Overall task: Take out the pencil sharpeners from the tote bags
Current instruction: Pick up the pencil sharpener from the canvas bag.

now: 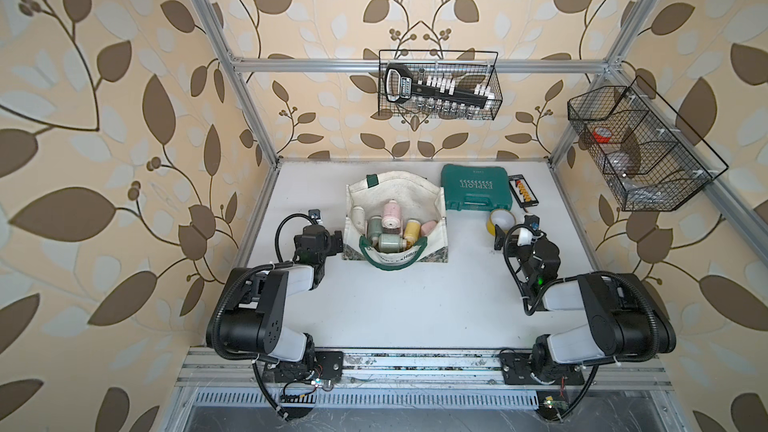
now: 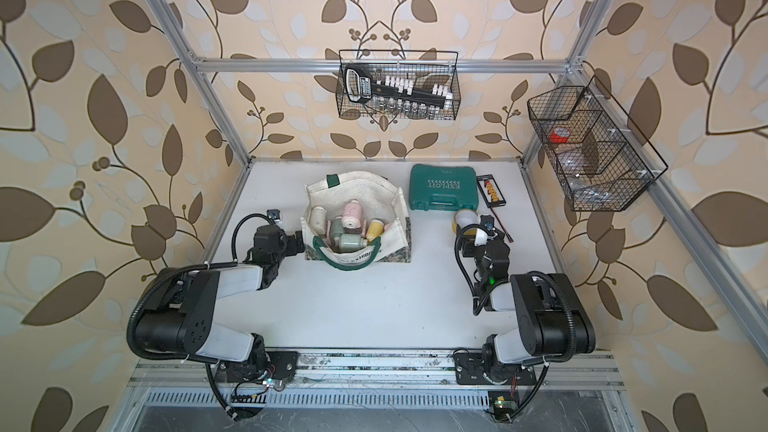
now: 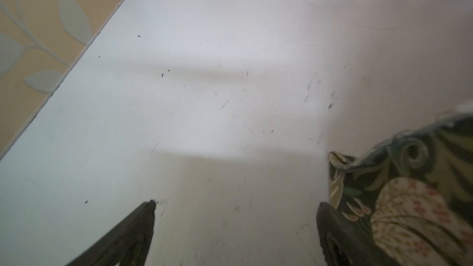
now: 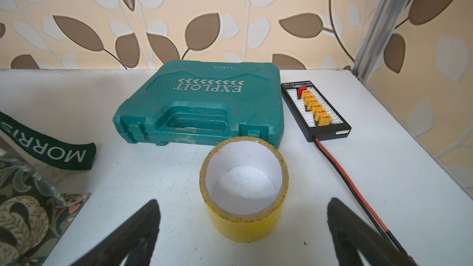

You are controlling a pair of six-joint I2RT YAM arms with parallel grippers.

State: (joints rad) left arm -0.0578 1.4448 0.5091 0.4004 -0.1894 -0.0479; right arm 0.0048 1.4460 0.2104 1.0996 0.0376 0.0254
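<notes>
In both top views we found all pastel plastic sharpeners inside the cream canvas tote; both jaws gaped empty.

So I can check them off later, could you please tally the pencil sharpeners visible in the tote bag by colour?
Pink pencil sharpeners: 3
Sage green pencil sharpeners: 2
Yellow pencil sharpener: 1
Cream pencil sharpener: 1
Total: 7 visible; others may lie hidden underneath.

A teal hard-plastic tool case lies at one o'clock on the white tabletop. A yellow tape roll sits near its five o'clock, hole up, and a black connector board just beside its three o'clock.
</notes>
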